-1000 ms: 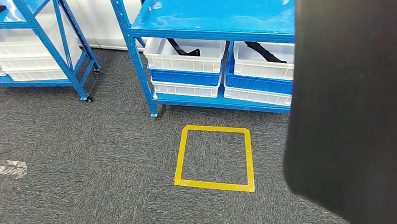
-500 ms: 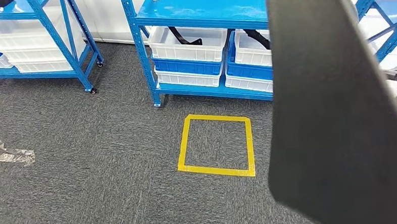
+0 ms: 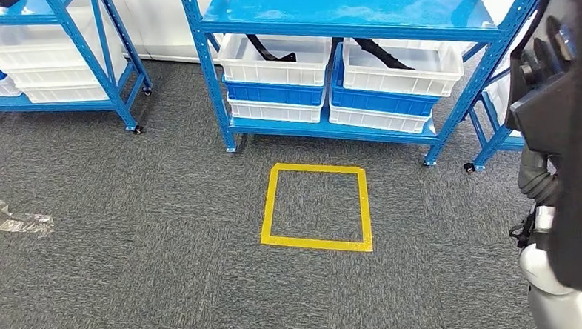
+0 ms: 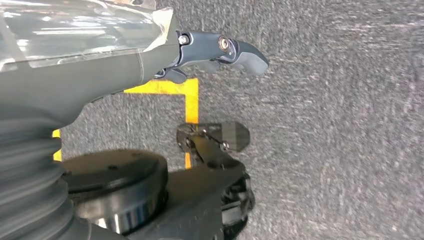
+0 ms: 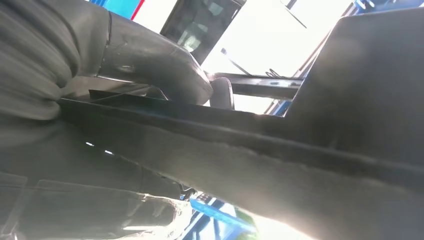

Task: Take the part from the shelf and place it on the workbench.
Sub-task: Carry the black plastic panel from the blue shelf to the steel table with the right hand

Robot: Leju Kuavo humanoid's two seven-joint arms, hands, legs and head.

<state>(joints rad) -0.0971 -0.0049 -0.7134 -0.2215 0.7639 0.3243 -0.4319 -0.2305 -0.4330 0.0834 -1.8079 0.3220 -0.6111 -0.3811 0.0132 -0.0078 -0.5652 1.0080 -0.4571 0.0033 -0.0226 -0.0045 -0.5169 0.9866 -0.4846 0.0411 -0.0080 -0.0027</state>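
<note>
part (image 5: 310, 150) blurred in right hand (image 5: 150, 65)

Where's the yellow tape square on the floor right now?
In the head view, the yellow tape square lies on the grey carpet at centre frame, just in front of the blue metal shelf holding white plastic bins.

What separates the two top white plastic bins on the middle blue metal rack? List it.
The left white bin holds a thin black part with a bent end; the right white bin holds a thicker black part lying diagonally. The left white bin stands by the blue rack's left post, the right white bin by its right post. Both rest on blue bins.
</note>
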